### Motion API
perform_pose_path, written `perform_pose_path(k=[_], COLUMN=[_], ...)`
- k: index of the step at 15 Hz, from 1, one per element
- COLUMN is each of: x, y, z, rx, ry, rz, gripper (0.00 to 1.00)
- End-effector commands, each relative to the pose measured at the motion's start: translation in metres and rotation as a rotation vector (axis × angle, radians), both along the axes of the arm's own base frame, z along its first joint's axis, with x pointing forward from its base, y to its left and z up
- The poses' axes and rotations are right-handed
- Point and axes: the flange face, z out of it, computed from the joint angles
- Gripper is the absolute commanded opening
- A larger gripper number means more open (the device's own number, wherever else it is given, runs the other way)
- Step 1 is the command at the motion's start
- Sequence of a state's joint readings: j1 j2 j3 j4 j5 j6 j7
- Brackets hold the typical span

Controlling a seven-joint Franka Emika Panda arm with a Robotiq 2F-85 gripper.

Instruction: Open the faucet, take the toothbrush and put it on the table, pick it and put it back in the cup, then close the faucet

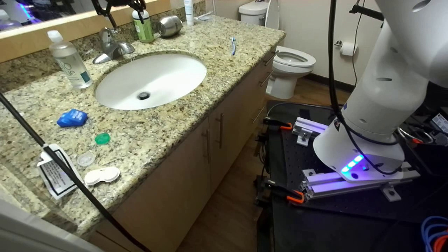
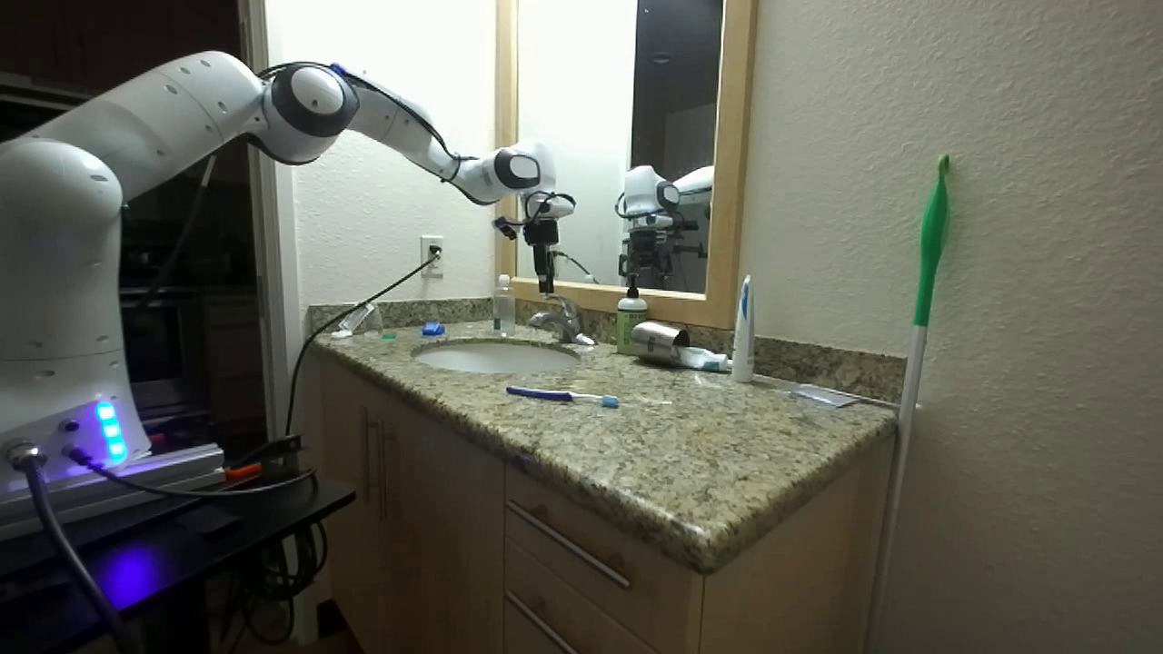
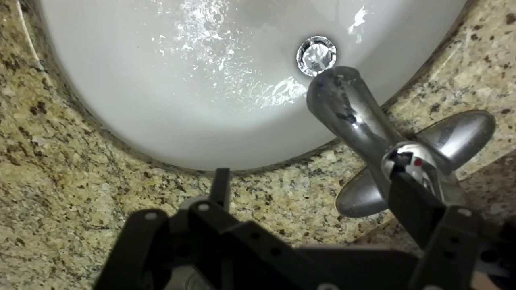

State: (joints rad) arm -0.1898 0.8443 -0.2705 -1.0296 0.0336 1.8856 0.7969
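Nearest in an exterior view, one black cord [image 1: 68, 171] crosses in front of one printed packet [image 1: 57, 179]. One white two-lobed case [image 1: 102, 175], one clear lid [image 1: 86, 159], one green lid [image 1: 102, 138] and one blue container [image 1: 72, 118] follow on the worktop [image 1: 157, 130]. Beyond, one clear bottle [image 1: 71, 63] stands left of the sink [image 1: 168, 85]. At the sink's far left is one faucet [image 1: 113, 49], the pincer [image 3: 310, 176] right over it, jaws wide apart; contact is unclear. One toothbrush [image 1: 233, 47] lies on the worktop's right side. One green bottle [image 1: 143, 31] stands between the faucet and one cup [image 1: 170, 26], tipped sideways; farther still, one upright tube [image 1: 189, 13].
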Motion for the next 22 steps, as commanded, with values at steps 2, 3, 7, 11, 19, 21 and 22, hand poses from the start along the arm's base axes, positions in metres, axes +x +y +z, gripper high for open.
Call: perform_pose_path(k=[2, 3, 7, 11, 19, 21, 22], x=[0.003, 0.003, 0.002, 0.008, 0.0, 0.001, 0.001], y=[-0.002, 0.0, 0.018, 0.011, 0.001, -0.004, -0.006], z=[-0.016, -0.015, -0.011, -0.004, -0.053, -0.055, -0.055], rx=[-0.003, 0.003, 0.037, 0.0, 0.039, 0.027, 0.045], ry=[-0.038, -0.042, -0.036, -0.039, 0.154, 0.176, 0.185], rz=[-0.033, -0.032, -0.003, -0.007, -0.028, -0.05, -0.044], gripper=[1.0, 1.0, 1.0, 1.0, 1.0, 1.0, 1.0])
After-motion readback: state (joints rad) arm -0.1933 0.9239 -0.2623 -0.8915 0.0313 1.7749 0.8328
